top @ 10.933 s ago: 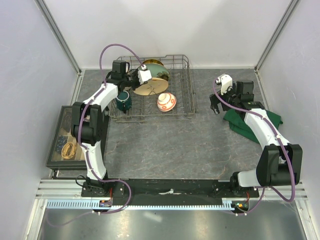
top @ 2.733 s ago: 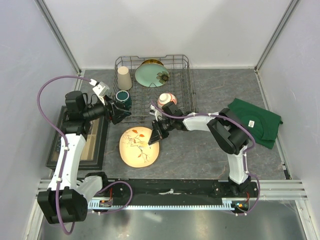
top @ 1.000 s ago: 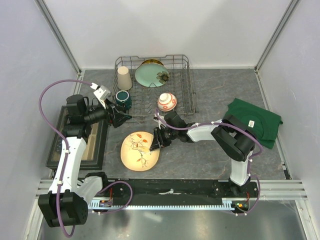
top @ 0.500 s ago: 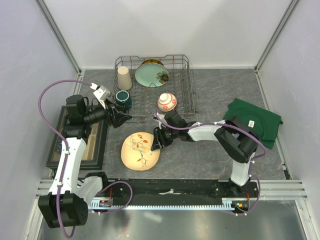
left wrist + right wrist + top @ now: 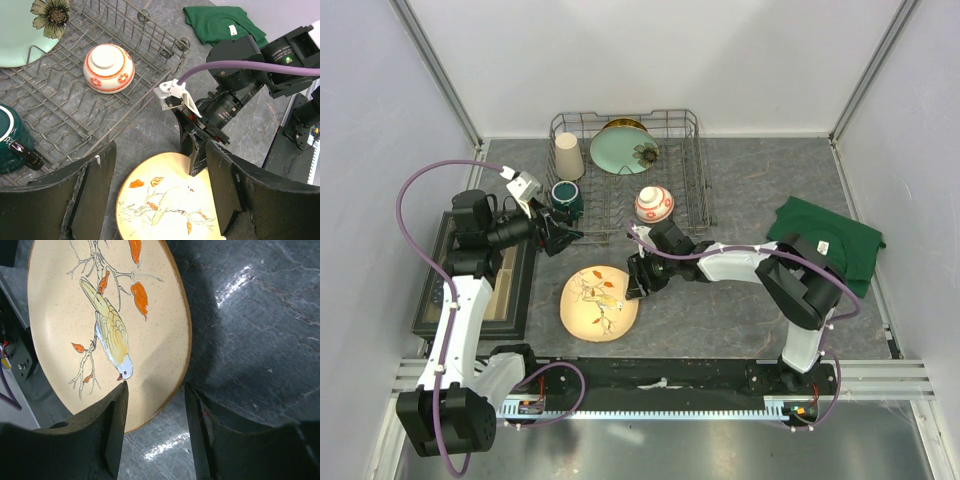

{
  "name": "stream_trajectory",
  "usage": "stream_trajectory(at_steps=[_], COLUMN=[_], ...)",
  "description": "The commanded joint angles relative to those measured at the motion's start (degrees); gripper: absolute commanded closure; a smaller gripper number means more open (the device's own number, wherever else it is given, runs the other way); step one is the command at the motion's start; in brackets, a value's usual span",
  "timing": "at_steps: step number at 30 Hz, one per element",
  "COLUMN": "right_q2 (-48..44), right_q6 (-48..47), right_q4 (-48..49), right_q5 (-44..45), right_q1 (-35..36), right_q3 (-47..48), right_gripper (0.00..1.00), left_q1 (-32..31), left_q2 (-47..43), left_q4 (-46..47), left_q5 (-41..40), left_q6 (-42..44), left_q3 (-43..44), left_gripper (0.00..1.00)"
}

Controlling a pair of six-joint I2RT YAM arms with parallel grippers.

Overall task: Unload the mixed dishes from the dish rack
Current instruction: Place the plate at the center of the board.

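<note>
Cream floral plate [image 5: 599,303] lies face up on the counter [image 5: 740,320], right gripper [image 5: 632,287] half-open astride its right rim, left gripper [image 5: 562,240] wide, empty.

You find the dish rack [image 5: 698,190] at upper centre of the top view. In it, the cup [image 5: 567,156] is at the left end, with the mug [image 5: 566,197] just below. The large plate [image 5: 623,150] is at the back, with the small plate [image 5: 623,124] behind it. The bowl [image 5: 654,204] is lower right. Below the rack, the loose plate [image 5: 599,302] lies on the table [image 5: 720,320], with the tray [image 5: 432,290] far left and the cloth [image 5: 825,245] far right.
</note>
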Motion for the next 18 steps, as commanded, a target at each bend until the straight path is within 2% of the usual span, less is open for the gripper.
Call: stream_trajectory(at_steps=[1, 12, 18], right_q2=[-3.08, -7.82, -10.90], right_q6=[-3.45, -10.13, -17.33], right_q4=[-1.50, -8.70, -14.85], right_q5=[2.85, 4.09, 4.96], right_q1=[0.39, 0.65, 0.65], right_q3=[1.21, 3.84, 10.77], right_gripper=[0.43, 0.43, 0.44], left_q1=[0.39, 0.39, 0.30], left_q2=[-0.93, -1.37, 0.56], left_q4=[1.29, 1.99, 2.61], left_q5=[1.38, 1.47, 1.64], left_q6=[1.60, 1.43, 2.21], left_q3=[-0.26, 0.27, 1.49], left_gripper=[0.21, 0.21, 0.20])
